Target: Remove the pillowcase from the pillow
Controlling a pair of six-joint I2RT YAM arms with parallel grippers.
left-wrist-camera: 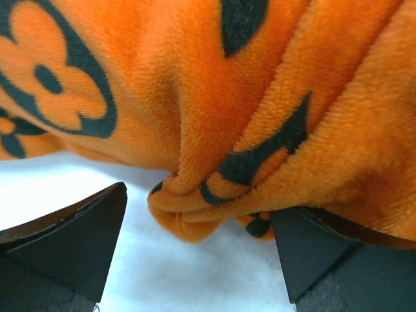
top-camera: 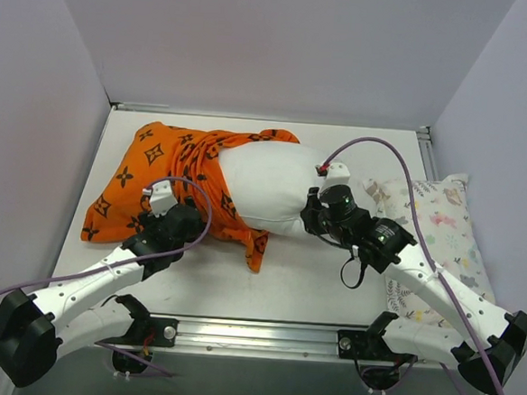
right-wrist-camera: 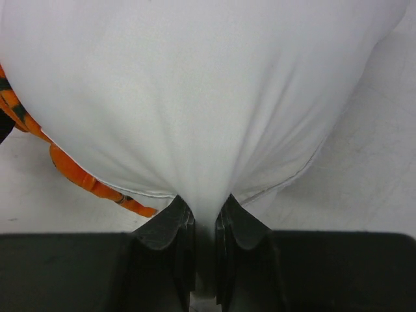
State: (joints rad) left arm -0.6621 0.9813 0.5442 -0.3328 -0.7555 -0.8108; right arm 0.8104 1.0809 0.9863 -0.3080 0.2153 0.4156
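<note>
Right wrist view gives me my extended right gripper (right-wrist-camera: 205, 211) pinched on the pillow (right-wrist-camera: 195, 97) edge, a grip unclear from overhead, while my outstretched left gripper (left-wrist-camera: 198, 214) gapes wide, a pillowcase (left-wrist-camera: 195, 97) fold between its fingers.

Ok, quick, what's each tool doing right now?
Left tool: open, a fold of the bright orange plush pillowcase in its gap, not clamped.
Right tool: closed on the plain white stuffed pillow.

Table (top-camera: 312, 282): white top.
Pillowcase (top-camera: 157, 172): orange, bunched toward the far-left corner.
Pillow (top-camera: 264, 184): white, mid-table, left end inside the pillowcase.
Floral pillow (top-camera: 442, 228): along the right edge.
</note>
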